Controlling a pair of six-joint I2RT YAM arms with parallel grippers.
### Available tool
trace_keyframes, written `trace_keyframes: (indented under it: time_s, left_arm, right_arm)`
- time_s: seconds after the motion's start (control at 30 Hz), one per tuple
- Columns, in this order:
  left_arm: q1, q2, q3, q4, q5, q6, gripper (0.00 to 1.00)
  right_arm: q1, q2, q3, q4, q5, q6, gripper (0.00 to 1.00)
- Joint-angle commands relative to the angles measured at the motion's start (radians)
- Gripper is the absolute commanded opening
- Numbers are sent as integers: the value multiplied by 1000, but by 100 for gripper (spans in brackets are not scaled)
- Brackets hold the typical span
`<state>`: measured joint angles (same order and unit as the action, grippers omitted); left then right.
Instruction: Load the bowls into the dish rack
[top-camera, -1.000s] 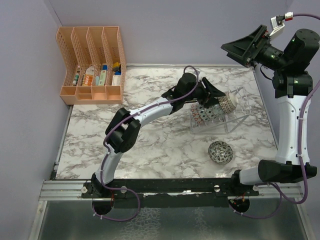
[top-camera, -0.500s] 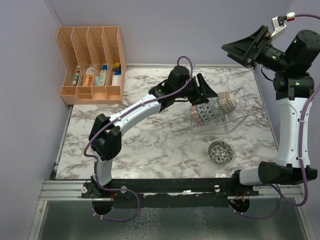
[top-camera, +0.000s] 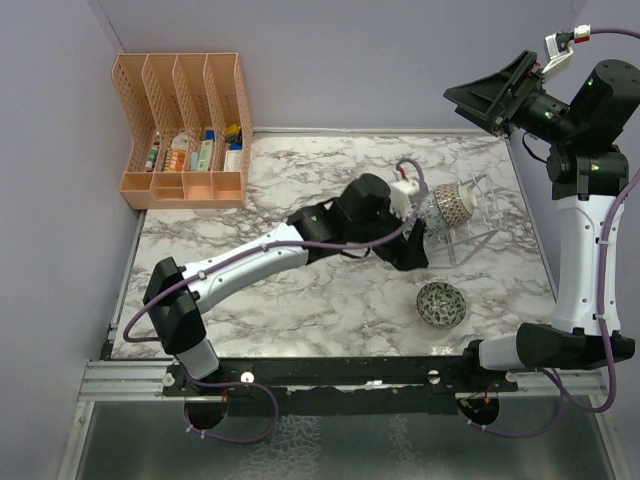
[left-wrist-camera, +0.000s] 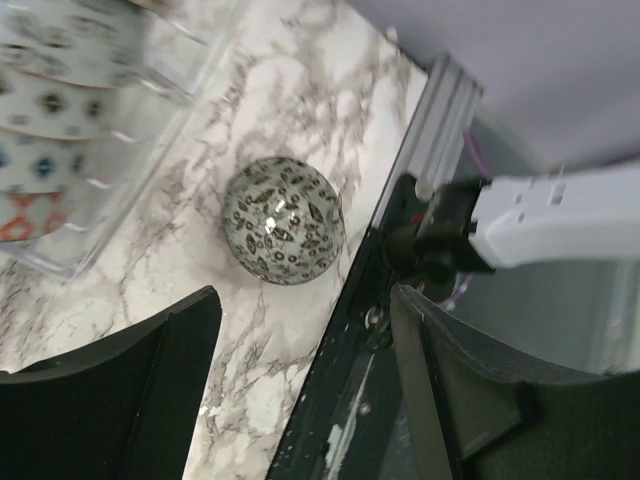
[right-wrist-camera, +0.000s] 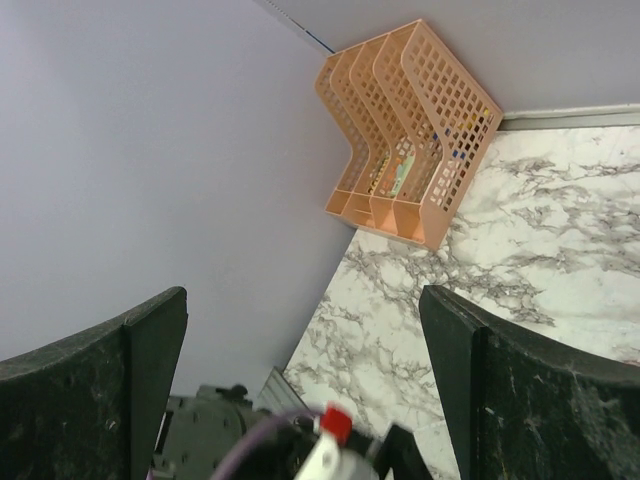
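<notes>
Reaching across the marble table (top-camera: 300, 290), the left gripper (top-camera: 404, 252) sits at the near left corner of the dish rack (top-camera: 478, 212). Its jaws are well apart and hold nothing. In the left wrist view its fingers (left-wrist-camera: 150, 380) frame bare tabletop and the one loose bowl (left-wrist-camera: 284, 221). This is the dark grey-green one, lying rim-up near the table's near edge, just in front of the rack and apart from it. Several patterned bowls (left-wrist-camera: 40, 110) stand on edge inside the rack. The arm hides part of the row, so I cannot count them.

The right gripper (top-camera: 488, 95) is held high at the far right, spread wide and empty, facing the orange file organiser (right-wrist-camera: 405, 130).

The step in hand looks like fetching that last bowl. The next move calls for lowering the left gripper over the bowl's rim, one finger inside and one outside. It would then pinch, lift, tip the bowl upright and slot it between free prongs without knocking its neighbours.
</notes>
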<state>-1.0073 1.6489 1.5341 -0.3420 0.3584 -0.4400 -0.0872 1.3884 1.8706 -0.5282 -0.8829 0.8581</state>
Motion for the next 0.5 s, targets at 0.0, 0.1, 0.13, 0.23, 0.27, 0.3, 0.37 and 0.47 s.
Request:
trace_keyframes:
  time_s: [0.0, 0.1, 0.13, 0.23, 0.27, 0.3, 0.37, 0.47]
  left_arm:
    - [-120, 6, -54, 25, -73, 289, 73]
    - [-193, 40, -60, 51, -110, 400, 75]
    - [-216, 75, -57, 59, -117, 434, 76]
    - [-270, 142, -41, 77, -140, 503, 79]
    - [-285, 166, -30, 82, -144, 521, 79]
    - [-294, 186, -19, 85, -146, 539, 79]
    - [-305, 227, -14, 113, -147, 567, 82]
    - [-316, 276, -11, 144, -156, 608, 84]
  right_arm:
    - [-6, -18, 26, -36, 27, -10, 100]
    - [-6, -23, 24, -44, 26, -10, 100]
    - [-6, -24, 23, -51, 24, -13, 100]
    - [-6, -28, 25, -70, 27, -27, 100]
    - [-6, -30, 25, -76, 27, -32, 100]
    - [-6, -31, 25, -81, 26, -36, 100]
    - [-6, -31, 25, -89, 23, -41, 100]
    - [-6, -32, 20, -96, 20, -47, 100]
